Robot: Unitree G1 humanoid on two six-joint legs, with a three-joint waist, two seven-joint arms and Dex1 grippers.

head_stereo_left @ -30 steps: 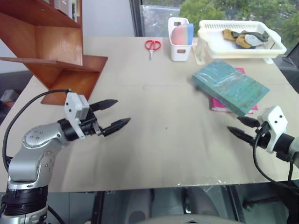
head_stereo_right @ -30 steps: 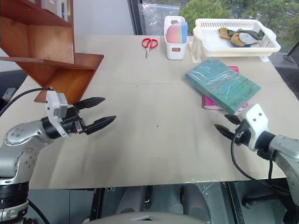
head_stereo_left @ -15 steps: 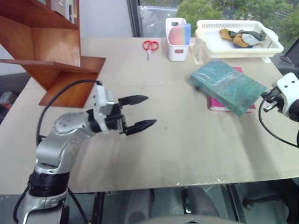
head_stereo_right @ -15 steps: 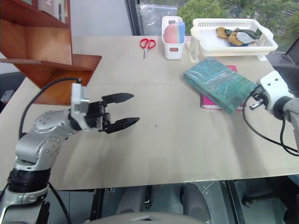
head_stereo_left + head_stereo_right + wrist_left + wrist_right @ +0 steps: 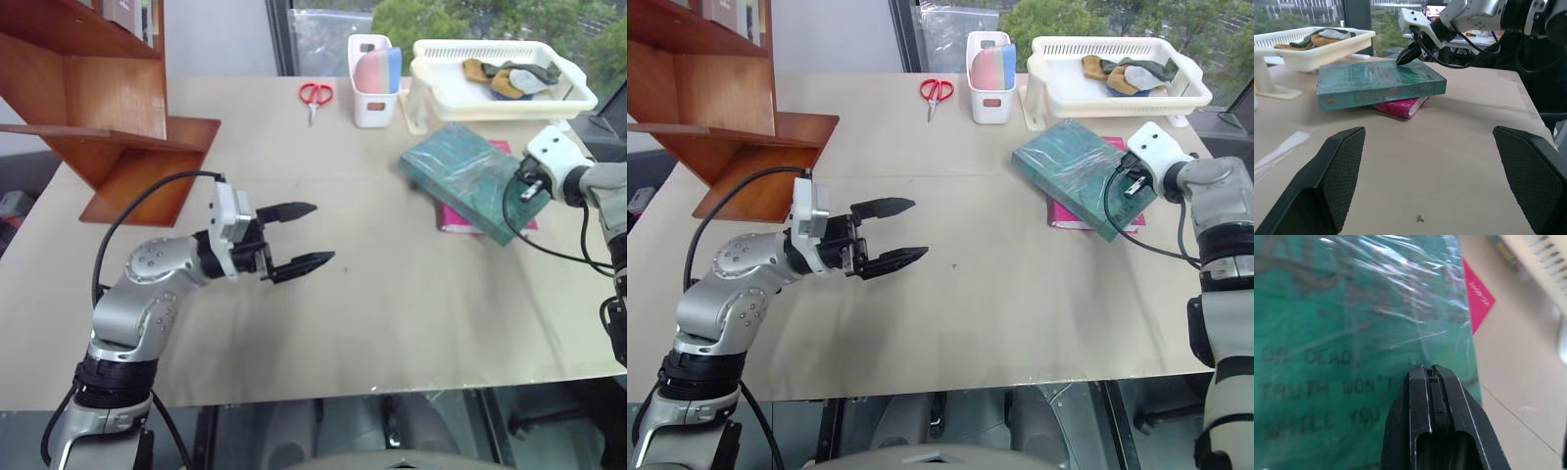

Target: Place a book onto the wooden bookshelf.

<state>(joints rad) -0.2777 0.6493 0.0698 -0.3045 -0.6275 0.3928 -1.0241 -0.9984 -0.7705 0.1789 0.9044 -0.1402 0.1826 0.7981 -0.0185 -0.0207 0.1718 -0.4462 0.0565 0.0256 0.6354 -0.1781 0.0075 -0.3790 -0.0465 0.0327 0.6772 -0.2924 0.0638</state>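
**Teal book still flat on the bench, right pincer pressed shut at its edge**

Teal-green hardcover, the book point(image 5: 470, 179), lies flat at about two o'clock on the bench point(image 5: 392, 313), resting partly on a thinner pink book point(image 5: 1400, 106) whose corner juts out beneath it. Its cover is glossy and wrapped in film, so I judge it slippery and heavy for a fingertip hold.

Right pincer point(image 5: 1402, 59) is clenched, its tips together and holding nothing, set against the top cover near the book's right-hand edge. That posture suits nudging or levering the book more than grasping it; whether the tips bear down on the cover cannot be told.

Left pincer point(image 5: 299, 237) stands released, jaws spread wide, hovering over bare bench near centre and aimed toward three o'clock, well apart from the book. It appears positioned to receive or brace the book.

Wooden bookshelf point(image 5: 108, 117) stands at ten o'clock, with the bench centre between it and the book. No lift has begun.

Surface is pale and matte. Red scissors point(image 5: 316, 96), a white holder point(image 5: 372, 103) and a white basket tray point(image 5: 495, 98) line the far edge before a window.
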